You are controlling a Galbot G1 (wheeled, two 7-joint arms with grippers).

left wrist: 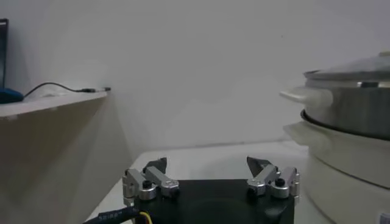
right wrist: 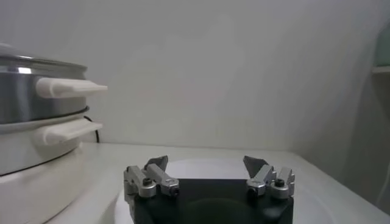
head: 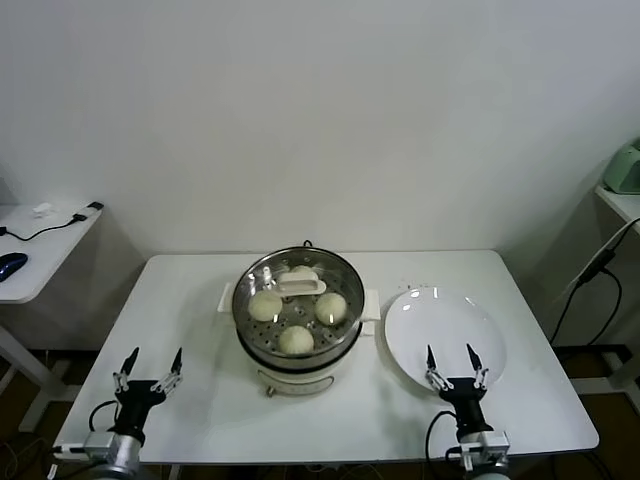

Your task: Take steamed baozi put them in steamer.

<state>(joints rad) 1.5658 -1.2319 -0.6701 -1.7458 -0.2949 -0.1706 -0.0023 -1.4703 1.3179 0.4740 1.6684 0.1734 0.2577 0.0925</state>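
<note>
Baozi (head: 297, 339) all four sat inside steamer (head: 345, 300) under glass lid (head: 300, 285); plate (head: 445, 335) bare. Task looked done, nothing left to load. Left gripper (head: 152, 365) and right gripper (head: 451, 358) were open, empty, near table's front edge.

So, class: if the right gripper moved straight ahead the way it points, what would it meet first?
Probably nothing solid: the open right gripper points over the plate toward the back wall, with the steamer off to its side; height above the plate is unclear.

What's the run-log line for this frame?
baozi: four in steamer | lid: on | plate: bare | left gripper: open, idle | right gripper: open, over plate's near edge
</note>
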